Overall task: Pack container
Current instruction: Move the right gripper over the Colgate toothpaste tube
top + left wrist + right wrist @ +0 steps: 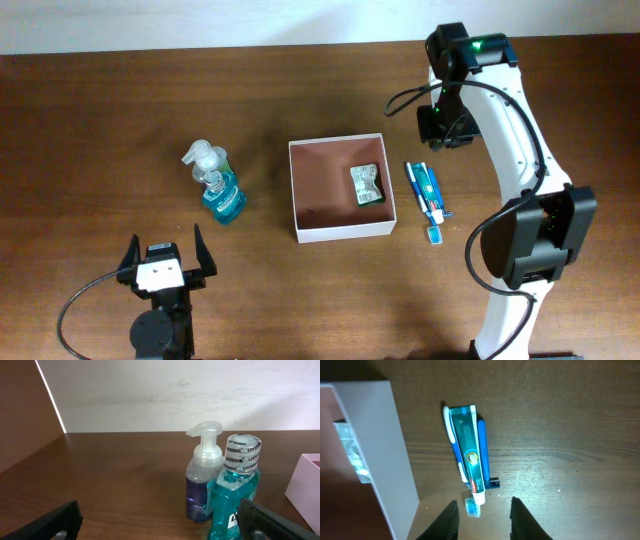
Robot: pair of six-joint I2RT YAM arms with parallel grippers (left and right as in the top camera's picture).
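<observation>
Careful: your right gripper (484, 511), barely parted and empty, could knock the mid-frame toothpaste tube (470, 450) aside; left gripper (165, 262) gapes.

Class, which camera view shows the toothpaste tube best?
The right wrist view: the toothpaste tube lies large and unobstructed there. Overhead shows it small, beside the container. The left wrist view misses it entirely.

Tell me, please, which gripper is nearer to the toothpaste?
Right. The right gripper hangs close by the toothpaste, on its side of the box; the left gripper sits far off across the table, beyond the box and bottles.
</observation>
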